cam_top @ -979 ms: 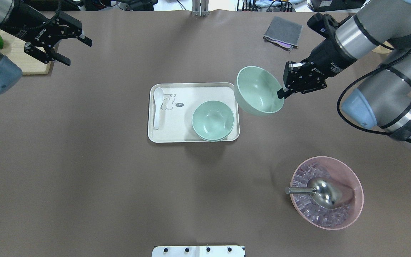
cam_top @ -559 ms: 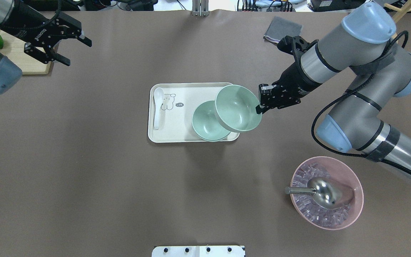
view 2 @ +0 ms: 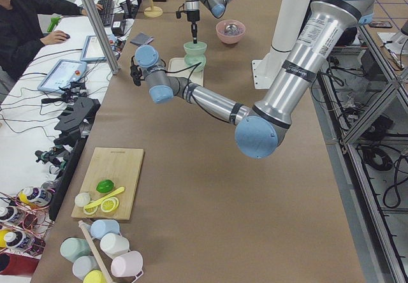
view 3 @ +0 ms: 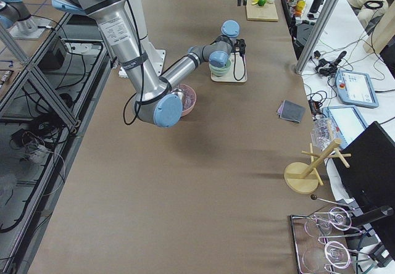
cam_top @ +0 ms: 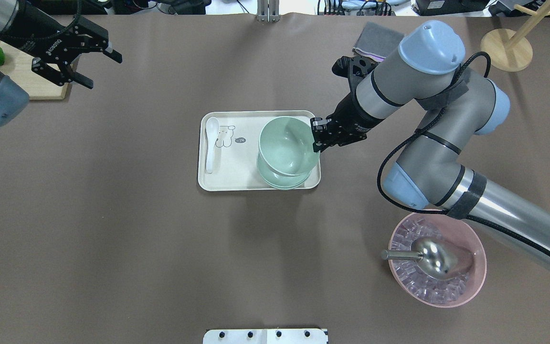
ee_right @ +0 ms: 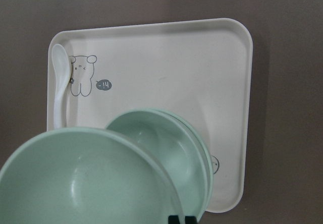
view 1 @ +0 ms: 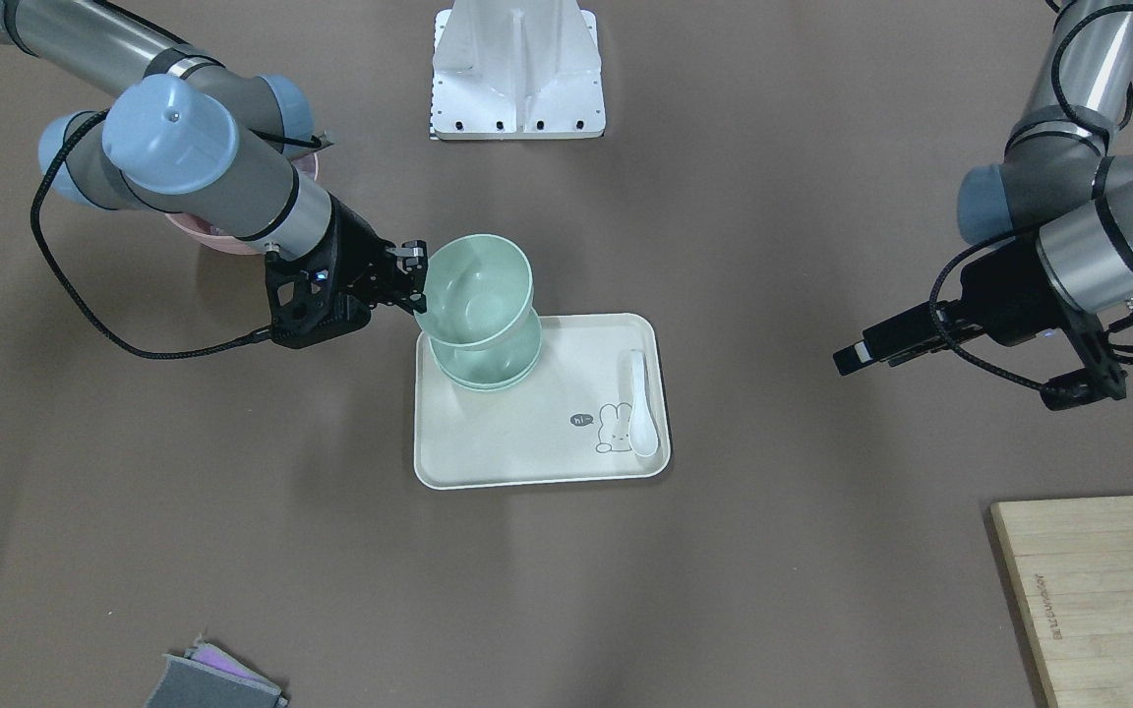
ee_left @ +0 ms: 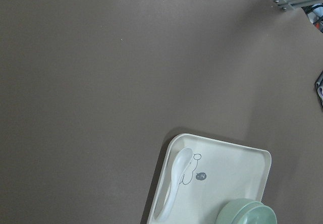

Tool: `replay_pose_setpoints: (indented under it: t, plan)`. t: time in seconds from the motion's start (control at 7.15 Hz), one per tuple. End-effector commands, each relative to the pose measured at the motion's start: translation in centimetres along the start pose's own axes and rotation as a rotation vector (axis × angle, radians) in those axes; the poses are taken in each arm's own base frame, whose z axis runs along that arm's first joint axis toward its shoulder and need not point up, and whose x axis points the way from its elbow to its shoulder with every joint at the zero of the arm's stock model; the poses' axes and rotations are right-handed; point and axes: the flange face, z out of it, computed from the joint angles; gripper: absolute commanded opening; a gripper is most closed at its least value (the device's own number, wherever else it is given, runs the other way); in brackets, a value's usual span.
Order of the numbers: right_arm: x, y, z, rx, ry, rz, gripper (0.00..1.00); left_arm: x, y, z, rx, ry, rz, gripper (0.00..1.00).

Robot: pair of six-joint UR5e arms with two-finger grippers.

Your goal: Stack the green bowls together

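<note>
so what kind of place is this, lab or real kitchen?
Most likely a robotics lab, not a kitchen: kitchen props like the green bowls and tray staged on a brown covered table, an operator at a side desk with tablets, and aluminium framing at the table edge.

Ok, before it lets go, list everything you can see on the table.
held green bowl: one, mint, tilted over the stack
stacked green bowls: two, mint, nested on the tray
tray: one, cream, table centre
spoon: one, white, along the tray's edge
pink bowl: one, pink, robot's right, holding ice
scoop: one, metal, in the pink bowl
cloth: one, grey, far edge
cutting board: one, wood, robot's left end
lime: one, green, on the board
wooden stand: one, pale, far right corner
cups: several, pastel, beyond the board
right arm: jaws shut on the held bowl's rim
left arm: jaws open, empty, above the table's left
</note>
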Motion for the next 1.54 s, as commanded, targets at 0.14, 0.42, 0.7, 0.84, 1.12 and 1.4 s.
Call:
replay_pose_setpoints:
  t: [0.14, 0.42, 0.7, 0.84, 1.12, 1.4]
  plan:
    - [-0.3, 0.1, 1.0, -0.01, 0.006, 0.0, 0.0, -0.1, -0.1, 0.0, 0.0, -0.001, -0.002, 0.98]
    - [-0.2, 0.3, 1.3, -0.014, 0.009, 0.001, 0.0, -0.1, -0.1, 0.0, 0.0, -0.001, -0.002, 0.98]
    - [0.4, -0.6, 0.7, 0.009, 0.017, 0.009, 1.0, -0.3, -0.2, 0.1, 0.0, -0.004, -0.006, 0.98]
    - [0.7, -1.4, -0.5, 0.029, 0.016, 0.018, 1.0, -0.3, -0.2, 0.2, -0.002, -0.004, -0.006, 0.98]
    - [2.2, -3.8, -4.2, 0.075, 0.015, 0.053, 1.0, -0.2, -0.3, 0.1, 0.013, -0.004, -0.004, 0.98]
    - [9.1, -7.8, -11.1, 0.195, 0.054, 0.116, 1.0, -1.1, -3.6, -5.3, 0.209, 0.0, 0.01, 0.98]
